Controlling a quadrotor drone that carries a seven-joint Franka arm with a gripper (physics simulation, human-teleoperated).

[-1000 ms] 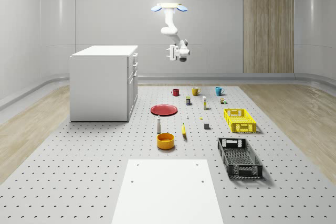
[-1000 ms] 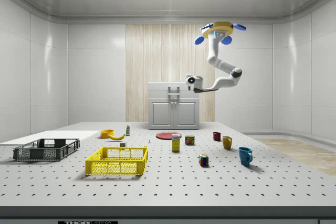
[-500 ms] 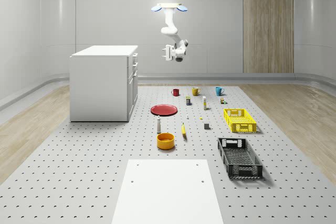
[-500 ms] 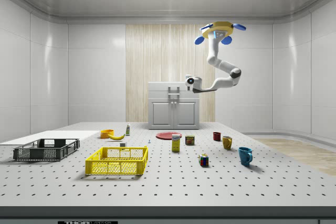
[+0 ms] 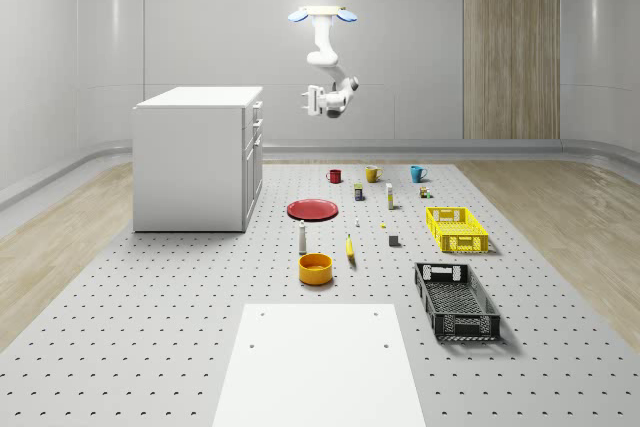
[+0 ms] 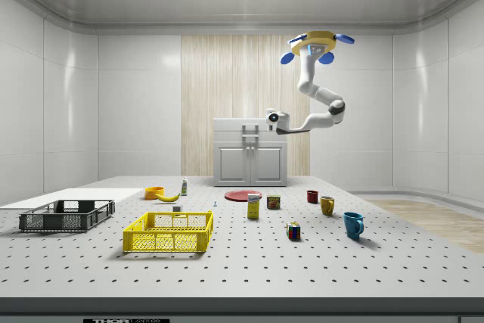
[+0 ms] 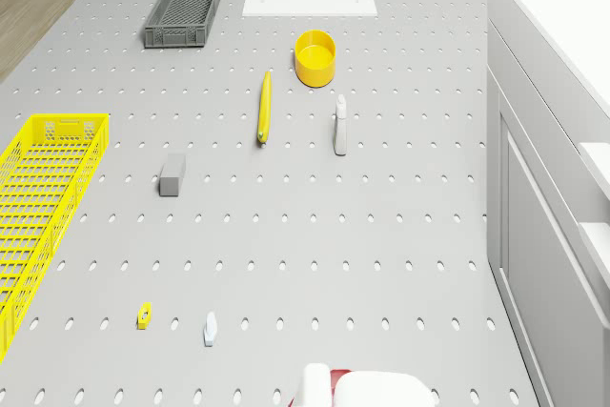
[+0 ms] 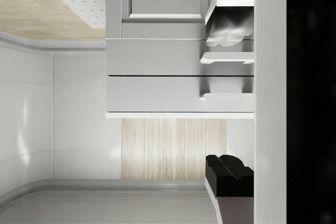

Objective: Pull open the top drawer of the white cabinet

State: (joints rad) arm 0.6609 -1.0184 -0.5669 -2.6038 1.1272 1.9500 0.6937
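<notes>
While the quadrotor drone [image 5: 322, 14] hovers high over the far part of the grey pegboard table [image 5: 150, 327], its arm bends down so the two-finger gripper [image 5: 310, 99] hangs in the air in front of the white cabinet [image 5: 195, 162]. The gripper is level w/ the top drawer [image 8: 157, 95] but well apart from it. In the wrist view the claw's fingers [image 8: 228, 174] stand spread, grasping nothing.

The cabinet stands at the whole-scene view's left, front facing right. The top drawer sits flush w/ the front, shut, its bar handle [image 8: 226, 98] untouched.

Count on the table:
- 3 mugs: red [image 5: 334, 176], yellow [image 5: 372, 174], blue [image 5: 417, 173]
- 2 mesh crates: yellow plastic [image 5: 460, 243], black [image 5: 458, 325]
- 1 round red plate [image 5: 313, 209]
- 1 orange-yellow bowl [image 5: 315, 268]
- 1 banana [image 5: 350, 248]
- 1 small white bottle [image 5: 302, 238]

In the drone view the yellow crate's mesh floor and the bowl's inner bottom show bare.
</notes>
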